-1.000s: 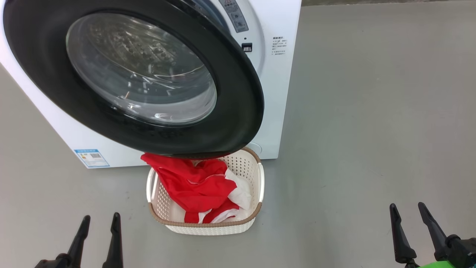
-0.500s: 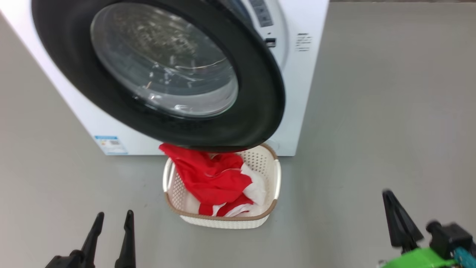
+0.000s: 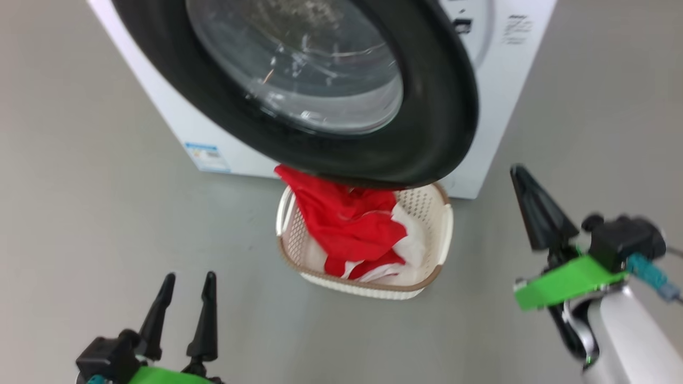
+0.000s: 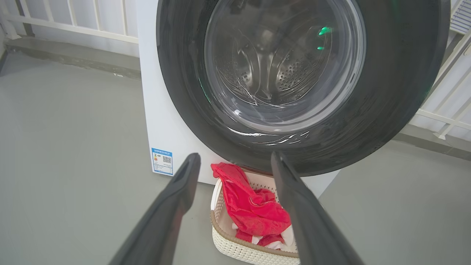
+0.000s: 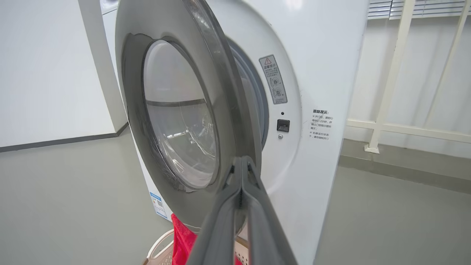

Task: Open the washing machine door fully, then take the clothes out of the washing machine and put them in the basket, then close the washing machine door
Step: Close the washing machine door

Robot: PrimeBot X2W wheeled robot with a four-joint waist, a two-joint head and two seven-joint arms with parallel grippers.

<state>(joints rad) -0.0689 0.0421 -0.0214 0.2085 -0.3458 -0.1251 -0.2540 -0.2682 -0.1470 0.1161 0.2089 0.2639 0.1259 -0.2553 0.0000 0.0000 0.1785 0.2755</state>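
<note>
red fabric with white panels, the clothes (image 3: 347, 229), lies heaped in the basket (image 3: 444, 234), with one red corner lapping over the basket's far left rim. the basket stands on the grey floor (image 3: 80, 224) just near of the washing machine (image 3: 501, 96), its far end tucked under the lower edge of the washing machine door (image 3: 437, 122).

the door stands swung out from the white front, not shut against it; the right wrist view shows a gap between its grey inner rim and the machine face. its glossy black rim and bulging glass fill the upper middle of the head view, and through the glass the left wrist view shows the steel perforated drum (image 4: 290, 73). a small blue label (image 3: 205, 154) sits low on the machine's left front.

the left end effector (image 3: 190, 277) hovers low at the near left above the floor, well apart from the basket, its two dark fingers spread and holding nothing. the right end effector (image 5: 241, 162) is raised at the right, near the machine's lower right corner. its fingers are pressed together tip to tip with nothing between them, pointing toward the door's free edge; whether they touch that edge cannot be told. a green part (image 3: 565, 280) sits on that wrist. white railings (image 5: 386, 92) run behind the machine.
</note>
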